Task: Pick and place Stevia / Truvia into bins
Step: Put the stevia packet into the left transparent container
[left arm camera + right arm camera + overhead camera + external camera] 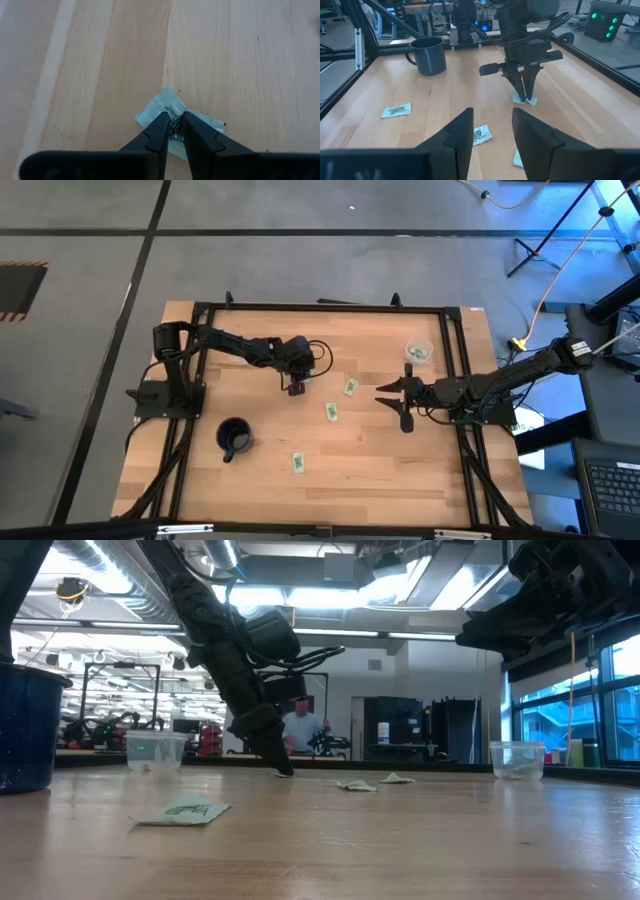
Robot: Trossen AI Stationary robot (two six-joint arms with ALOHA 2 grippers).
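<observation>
1. Toward the middle of the table (420, 480): pinching one Stevia sachet (152, 107) with the left gripper (173, 120), fingers pressed nearly together on the paper, tips down at the wood
2. Looks like the grab step, lift not yet done, judging by the sachet lying against the surface
3. For doing it well: keep the squeeze firm on that bunched-up middle, lift straight up before any sideways travel, no dragging across the wood
4. Then over to a clear cup (418, 352) at the far left side, and only let go once properly above the rim, since paper this light probably flutters off target
5. Right gripper (492, 114) hovering off to the right with fingers partly open, holding nothing, best kept out of the carry path
6. Sachet looks: small flat rectangle, pale green and white with dark print, crumpled and puckered up around the fingertips
7. Three other sachets (330, 411) flat on the wood nearby, one down near the black mug (233, 438), plus a few already sitting in the right-hand cup
</observation>
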